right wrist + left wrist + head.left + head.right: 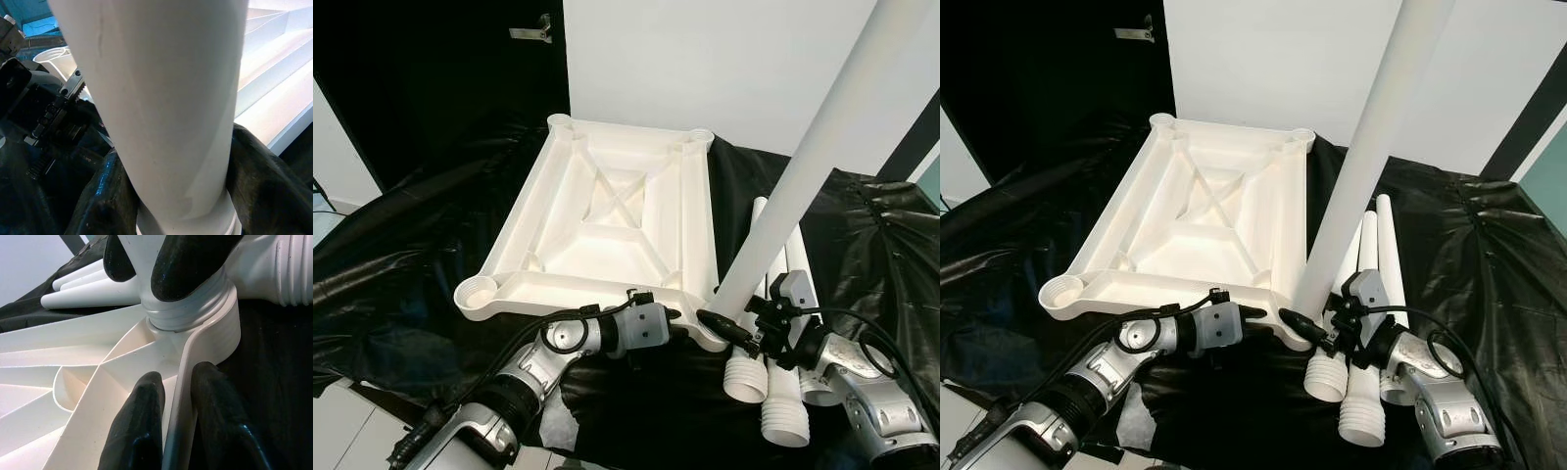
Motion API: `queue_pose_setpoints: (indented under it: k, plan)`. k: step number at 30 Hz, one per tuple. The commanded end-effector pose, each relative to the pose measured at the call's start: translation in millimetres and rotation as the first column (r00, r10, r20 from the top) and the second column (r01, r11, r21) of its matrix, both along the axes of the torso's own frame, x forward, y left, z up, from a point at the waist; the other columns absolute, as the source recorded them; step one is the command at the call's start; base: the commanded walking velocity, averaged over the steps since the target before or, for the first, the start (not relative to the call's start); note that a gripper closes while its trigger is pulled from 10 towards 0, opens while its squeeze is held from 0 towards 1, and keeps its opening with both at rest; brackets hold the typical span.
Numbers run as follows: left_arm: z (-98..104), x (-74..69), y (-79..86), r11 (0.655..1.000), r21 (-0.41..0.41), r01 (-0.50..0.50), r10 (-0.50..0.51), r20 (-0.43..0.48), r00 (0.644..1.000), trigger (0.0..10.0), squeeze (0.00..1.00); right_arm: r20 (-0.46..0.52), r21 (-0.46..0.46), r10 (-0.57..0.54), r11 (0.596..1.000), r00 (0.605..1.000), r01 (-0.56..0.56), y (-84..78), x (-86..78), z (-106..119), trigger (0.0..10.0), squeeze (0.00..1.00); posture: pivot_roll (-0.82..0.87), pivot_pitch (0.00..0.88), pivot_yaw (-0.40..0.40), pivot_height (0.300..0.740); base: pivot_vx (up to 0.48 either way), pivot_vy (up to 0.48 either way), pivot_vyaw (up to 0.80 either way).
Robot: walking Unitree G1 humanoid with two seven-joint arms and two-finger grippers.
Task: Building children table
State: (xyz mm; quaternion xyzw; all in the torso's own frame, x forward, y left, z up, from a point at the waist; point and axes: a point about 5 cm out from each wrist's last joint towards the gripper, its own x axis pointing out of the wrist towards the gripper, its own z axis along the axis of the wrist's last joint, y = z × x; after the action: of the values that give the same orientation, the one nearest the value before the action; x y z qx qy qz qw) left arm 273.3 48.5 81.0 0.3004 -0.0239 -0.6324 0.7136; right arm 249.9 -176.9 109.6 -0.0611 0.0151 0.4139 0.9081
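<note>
1. Sheeting of crumpled black plastic (401,264) covers the surface in front of you; a white wall (724,59) stands at the far side, with a dark door area (440,78) to the far left.
2. You have the white tabletop (607,225) lying upside down on the sheeting, ribs up, with a round threaded socket at each corner.
3. Your right gripper (1324,333) pinches the table leg (822,147) close to its lower end; in the right wrist view a black finger (105,196) presses each side of the white tube.
4. That leg rises tilted up and to the right, and its threaded end sits in the near-right corner socket (215,328). You can't quite tell how deep it is seated.
5. Your left gripper (677,318) is pressed onto the near rim of the tabletop just left of that socket, one finger (139,426) inside the rim and the other outside.
6. Three spare legs (1371,323) lie side by side on the sheeting just right of the tabletop, threaded ends toward you, under your right wrist.
7. Open sheeting lies left of the tabletop and to the far right; the near-left socket (477,292) stands free at the near edge.
</note>
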Motion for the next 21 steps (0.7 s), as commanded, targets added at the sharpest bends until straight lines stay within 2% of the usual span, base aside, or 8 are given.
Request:
queue_pose_setpoints:
  k: [1, 2, 5, 13, 14, 15, 16, 21]
  plan:
    - [-30, -18.5, 6.7, 0.984, 0.144, 0.105, -0.085, -0.136, 0.987, 10.0, 0.0, -0.013, 0.02, -0.126, 0.992, 0.992, 0.126, -8.9, -1.6, -7, 0.0, 0.0, 0.23, 0.0, -0.093, 0.74, 0.0, 0.0, 0.0]
    - [-30, -18.5, 6.7, 0.984, 0.144, 0.105, -0.085, -0.136, 0.987, 10.0, 0.0, -0.013, 0.02, -0.126, 0.992, 0.992, 0.126, -8.9, -1.6, -7, 0.0, 0.0, 0.23, 0.0, -0.093, 0.74, 0.0, 0.0, 0.0]
    - [-29, -18.0, 6.7, 0.985, 0.142, 0.098, -0.079, -0.134, 0.988, 10.0, 0.0, 0.116, 0.116, -0.522, 0.852, 0.845, 0.511, -12.7, -8.9, -9, 0.0, 0.0, 0.24, 0.0, -0.098, 0.74, 0.0, 0.0, 0.0]
    - [-30, -19.9, 10.2, 0.984, 0.146, 0.097, -0.077, -0.14, 0.987, 10.0, 0.0, 0.115, 0.098, -0.605, 0.796, 0.788, 0.597, -8.8, -23.6, -18, 0.0, 0.0, 0.23, 0.0, -0.087, 0.74, 0.0, 0.0, 0.0]
    - [-31, -20.2, 10.5, 0.984, 0.149, 0.101, -0.08, -0.141, 0.987, 10.0, 0.0, 0.108, 0.104, -0.595, 0.804, 0.796, 0.586, -6.3, -21.4, -18, 1.9, 0.0, 0.23, 0.0, -0.084, 0.74, 0.0, 0.0, 0.0]
    - [-31, -20.1, 10.0, 0.983, 0.15, 0.103, -0.082, -0.141, 0.987, 10.0, 0.0, 0.101, 0.106, -0.58, 0.814, 0.809, 0.571, -2.6, -19.1, -18, 6.2, 0.0, 0.23, 0.0, -0.083, 0.74, 0.0, 0.0, 0.0]
    - [-30, -19.7, 9.2, 0.983, 0.15, 0.105, -0.084, -0.14, 0.986, 10.0, 0.0, 0.095, 0.104, -0.564, 0.825, 0.82, 0.555, 1.1, -17.5, -18, 8.0, 0.0, 0.23, 0.0, -0.083, 0.74, 0.0, 0.0, 0.0]
    - [-29, -19.2, 8.2, 0.983, 0.149, 0.107, -0.086, -0.14, 0.986, 10.0, 0.0, 0.086, 0.116, -0.558, 0.828, 0.825, 0.548, 4.2, -16.1, -18, 10.0, 0.0, 0.23, 0.0, -0.082, 0.74, 0.0, 0.0, 0.0]
